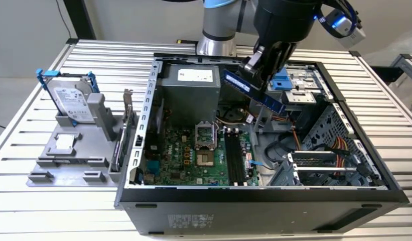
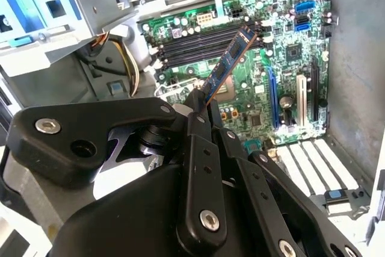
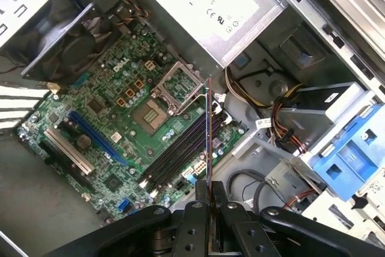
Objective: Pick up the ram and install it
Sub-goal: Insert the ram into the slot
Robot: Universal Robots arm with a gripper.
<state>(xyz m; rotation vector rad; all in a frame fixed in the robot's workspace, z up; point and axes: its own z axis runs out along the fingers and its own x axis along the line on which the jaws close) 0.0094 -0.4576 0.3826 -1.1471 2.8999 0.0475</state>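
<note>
Blue thin ram (image 1: 273,102) with tiny chips, clamped in gripper (image 1: 258,73), tilted above motherboard (image 1: 185,160); white label (image 1: 194,75) on power supply (image 1: 189,98).

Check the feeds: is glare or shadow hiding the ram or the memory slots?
Exterior view: even light, the ram stands out in the pincer. First wrist view: glare whitens the power supply, but the memory slots are evenly lit. Second wrist view: ram and slots brightly lit, no shadow across them.
</note>
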